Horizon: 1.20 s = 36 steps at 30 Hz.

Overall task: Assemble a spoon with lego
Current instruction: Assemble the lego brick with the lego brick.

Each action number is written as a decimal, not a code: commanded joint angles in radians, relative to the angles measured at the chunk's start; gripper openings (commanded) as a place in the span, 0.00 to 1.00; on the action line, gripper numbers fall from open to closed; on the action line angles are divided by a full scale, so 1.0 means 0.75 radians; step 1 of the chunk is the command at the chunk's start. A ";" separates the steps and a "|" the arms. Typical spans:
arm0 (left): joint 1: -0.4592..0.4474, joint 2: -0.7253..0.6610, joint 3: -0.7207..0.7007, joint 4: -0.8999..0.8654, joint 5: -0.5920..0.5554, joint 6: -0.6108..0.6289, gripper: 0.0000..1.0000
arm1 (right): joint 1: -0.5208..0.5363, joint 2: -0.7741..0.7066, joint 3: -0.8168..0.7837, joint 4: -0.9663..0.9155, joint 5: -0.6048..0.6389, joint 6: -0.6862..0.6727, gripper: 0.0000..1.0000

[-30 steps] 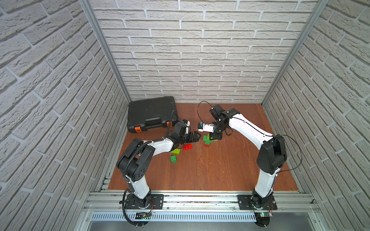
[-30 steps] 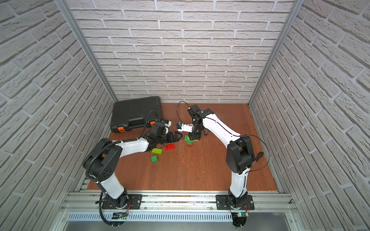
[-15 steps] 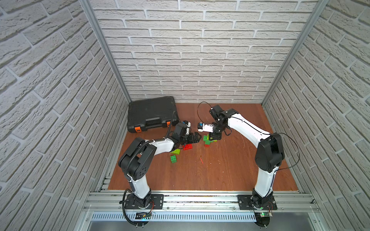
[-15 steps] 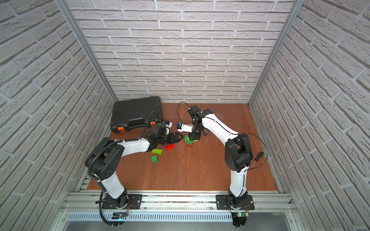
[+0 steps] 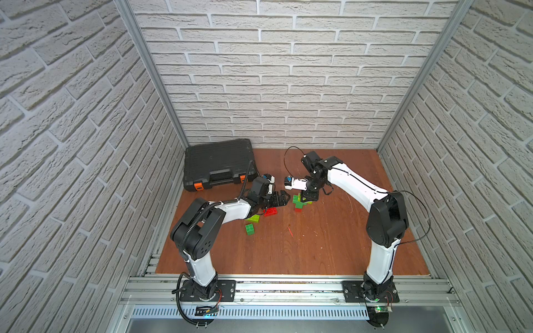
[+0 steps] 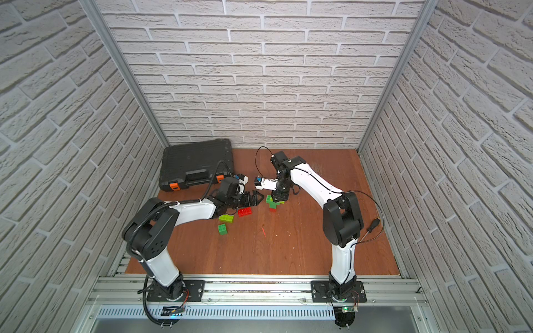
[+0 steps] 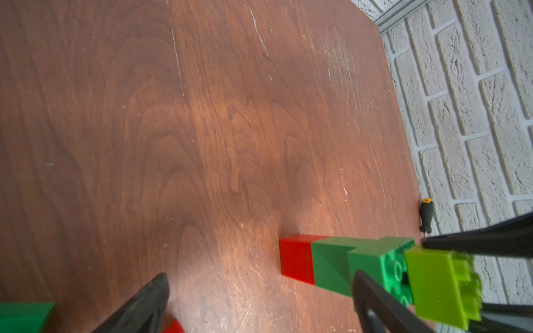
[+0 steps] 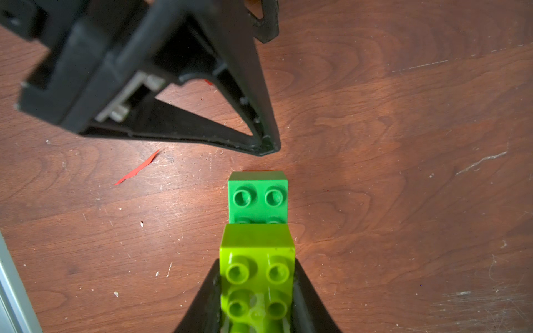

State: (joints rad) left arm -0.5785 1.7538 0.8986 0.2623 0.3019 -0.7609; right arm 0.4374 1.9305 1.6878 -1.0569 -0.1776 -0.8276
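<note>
Change: both arms have shifted slightly in the last second; the bricks have stayed put.
Right gripper (image 8: 256, 269): clenched on the lime brick (image 8: 256, 239), atop the half-built spoon (image 5: 299, 202), off the black case's (image 5: 217, 164) front corner.
Left gripper (image 5: 281, 199): spread wide, empty, between case and spoon.
Meaning: you seem paused mid-press; seating unclear.

three loose bricks (image 5: 271, 212), one stack (image 5: 300, 204), one case (image 5: 216, 164)
</note>
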 commanded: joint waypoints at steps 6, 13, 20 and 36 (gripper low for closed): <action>-0.009 0.019 0.035 0.060 0.025 0.000 0.98 | -0.006 0.054 0.034 -0.029 0.002 -0.014 0.22; -0.012 0.021 0.040 0.065 0.033 -0.001 0.98 | -0.004 0.098 0.038 -0.072 0.028 -0.036 0.21; -0.020 0.020 0.041 0.070 0.037 -0.004 0.98 | 0.008 0.132 0.030 -0.116 0.036 -0.019 0.21; -0.012 -0.018 0.001 0.047 -0.001 0.005 0.98 | 0.025 0.202 -0.010 -0.172 0.115 0.054 0.22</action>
State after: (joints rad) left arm -0.5892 1.7554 0.9115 0.2691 0.3126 -0.7612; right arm 0.4500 1.9884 1.7504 -1.1107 -0.1516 -0.8146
